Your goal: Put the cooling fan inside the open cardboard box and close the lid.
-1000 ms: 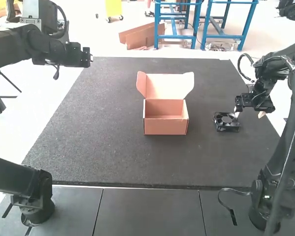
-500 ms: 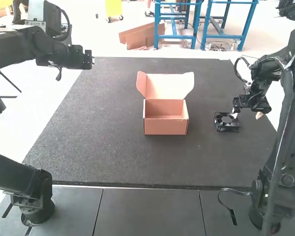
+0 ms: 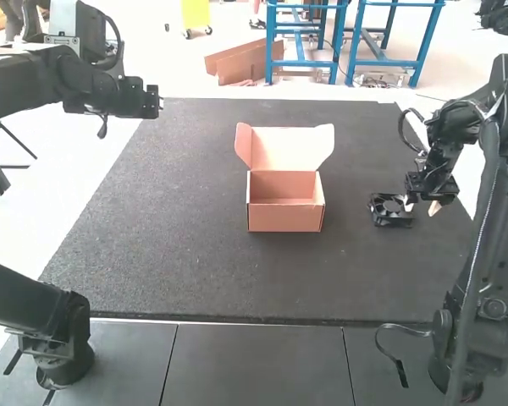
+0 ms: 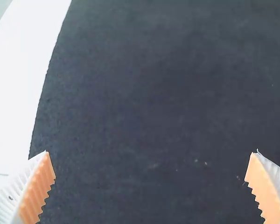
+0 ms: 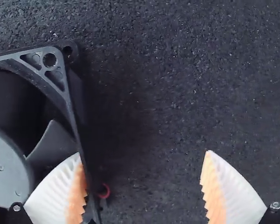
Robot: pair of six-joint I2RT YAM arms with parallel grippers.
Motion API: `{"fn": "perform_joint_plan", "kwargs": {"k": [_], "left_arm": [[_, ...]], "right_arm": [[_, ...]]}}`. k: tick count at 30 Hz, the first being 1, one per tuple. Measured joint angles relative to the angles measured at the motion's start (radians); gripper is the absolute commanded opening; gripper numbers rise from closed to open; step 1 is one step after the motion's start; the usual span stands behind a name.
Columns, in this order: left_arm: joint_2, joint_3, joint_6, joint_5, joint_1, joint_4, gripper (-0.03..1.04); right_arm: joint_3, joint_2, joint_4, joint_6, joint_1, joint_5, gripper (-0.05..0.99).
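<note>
The open cardboard box [image 3: 284, 201] stands in the middle of the black mat with its lid flap [image 3: 284, 147] raised at the back. The black cooling fan [image 3: 389, 210] [image 5: 32, 140] lies flat on the mat to the right of the box. My right gripper [image 3: 423, 204] [image 5: 142, 161] is open and low at the fan's right edge. One white ribbed finger [image 5: 60, 191] sits inside the fan frame, while the other finger [image 5: 226, 186] is outside over the mat. My left gripper [image 3: 152, 100] [image 4: 149, 156] hangs open and empty above the mat's far left corner.
The black mat [image 3: 169, 228] covers most of the table, with white table surface [image 3: 42, 194] along its left side and dark panels [image 3: 254, 364] along the front. The mat's left edge [image 4: 42, 112] shows in the left wrist view.
The right gripper has come down and slightly left onto the fan's right edge. The left arm shifted a little at first, then held still.
</note>
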Motion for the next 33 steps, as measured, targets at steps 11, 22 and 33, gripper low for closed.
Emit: {"fn": "perform_joint_plan", "kwargs": {"k": [11,22,33], "left_arm": [[0.0,0.0,0.0,0.0,0.0,-0.008,0.97],[0.0,-0.001,0.0,0.0,0.0,-0.027,0.97],[-0.01,-0.069,0.023,0.0,0.0,-0.023,0.97]], "right_arm": [[-0.003,0.001,0.006,0.003,0.006,-0.037,-0.01],[-0.032,-0.043,0.049,0.034,0.005,-0.07,-0.01],[-0.088,-0.397,-0.096,0.098,0.005,-0.175,-0.01]]}}
